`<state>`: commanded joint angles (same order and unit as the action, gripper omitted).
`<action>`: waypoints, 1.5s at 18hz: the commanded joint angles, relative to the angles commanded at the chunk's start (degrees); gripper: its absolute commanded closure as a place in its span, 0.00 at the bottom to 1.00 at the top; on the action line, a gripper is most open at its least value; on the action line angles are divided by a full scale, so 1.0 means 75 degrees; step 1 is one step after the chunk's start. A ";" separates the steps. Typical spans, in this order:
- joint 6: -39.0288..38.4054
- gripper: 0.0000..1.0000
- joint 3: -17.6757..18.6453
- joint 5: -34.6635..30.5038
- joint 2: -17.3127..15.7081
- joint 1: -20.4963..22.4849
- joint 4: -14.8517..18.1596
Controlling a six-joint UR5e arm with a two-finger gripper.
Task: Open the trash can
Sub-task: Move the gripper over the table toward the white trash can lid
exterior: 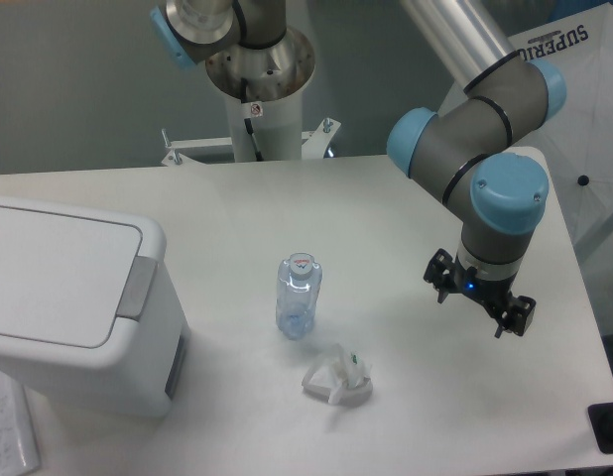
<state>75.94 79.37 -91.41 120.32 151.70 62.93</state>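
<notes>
A: Where is the trash can (73, 302) found?

B: It is seen at the left side of the table (386, 198), near the front edge. Its lid (54, 273) is shut flat.

A: How will it handle?

B: It is judged to be hard plastic, stiff and smooth, and too big to be gripped. It looks light, so it could be slid by a hard shove. The grey tab (139, 288) at the lid's right edge is the place to be pressed, straight down.

A: Which way is it pointed?

B: The tab side is turned to the right, toward the bottle (298, 295). The long side of the lid is laid from left to right.

A: What else is there?

B: 1 clear bottle is stood just right of the can, apart from it. 1 crumpled paper (338, 376) is laid near the bottle.

A: And the gripper (480, 298)?

B: It is hung over the right side of the table, well apart from the can. Nothing is held. It is spread fully open.
</notes>
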 joint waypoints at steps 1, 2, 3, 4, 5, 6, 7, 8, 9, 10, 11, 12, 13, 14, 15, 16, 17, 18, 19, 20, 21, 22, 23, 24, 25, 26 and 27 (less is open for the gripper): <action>0.0000 0.00 0.0012 0.0000 0.0000 0.0000 0.0000; 0.0000 0.00 0.0035 0.0035 0.0000 -0.0012 0.0000; 0.0000 0.00 0.0082 0.0128 -0.0012 -0.0023 -0.0012; 0.0000 0.00 0.0117 0.0303 -0.0047 -0.0035 -0.0023; -0.0035 0.00 0.0222 0.0397 -0.0058 -0.0082 -0.0116; -0.0012 0.00 0.0234 0.0456 -0.0059 -0.0082 -0.0152; -0.0035 0.00 0.0269 0.0492 -0.0093 -0.0082 -0.0152; -0.0105 0.00 0.0328 0.0504 -0.0117 -0.0070 -0.0164; -0.0256 0.00 0.0398 0.0550 -0.0164 -0.0047 -0.0164; -0.0583 0.00 0.0491 0.0713 -0.0315 -0.0035 -0.0164; -0.1096 0.00 0.0492 0.0912 -0.0409 -0.0047 -0.0257; -0.1786 0.00 0.0469 0.1134 -0.0457 -0.0035 -0.0362; -0.2489 0.00 0.0469 0.1415 -0.0538 -0.0082 -0.0386; -0.3076 0.00 0.0411 0.1627 -0.0585 -0.0082 -0.0398; -0.3500 0.00 0.0352 0.1826 -0.0586 -0.0094 -0.0422; -0.3759 0.00 0.0317 0.2095 -0.0609 -0.0105 -0.0422; -0.3855 0.00 0.0316 0.2457 -0.0667 -0.0105 -0.0422; -0.3890 0.00 0.0316 0.2937 -0.0714 -0.0094 -0.0422; -0.4007 0.00 0.0316 0.3417 -0.0738 -0.0082 -0.0410; -0.4356 0.00 0.0316 0.3770 -0.0843 -0.0059 -0.0422; -0.4742 0.00 0.0293 0.3994 -0.0960 -0.0047 -0.0433; -0.4966 0.00 0.0223 0.4100 -0.0984 -0.0082 -0.0445; -0.5085 0.00 0.0165 0.4160 -0.0996 -0.0117 -0.0434; -0.5190 0.00 0.0164 0.4183 -0.1077 -0.0245 -0.0434; -0.5331 0.00 0.0176 0.4172 -0.1183 -0.0455 -0.0434; -0.5483 0.00 0.0187 0.4160 -0.1230 -0.0643 -0.0434; -0.5577 0.00 0.0187 0.4160 -0.1312 -0.0761 -0.0434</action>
<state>34.11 80.77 -60.21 110.48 146.00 59.68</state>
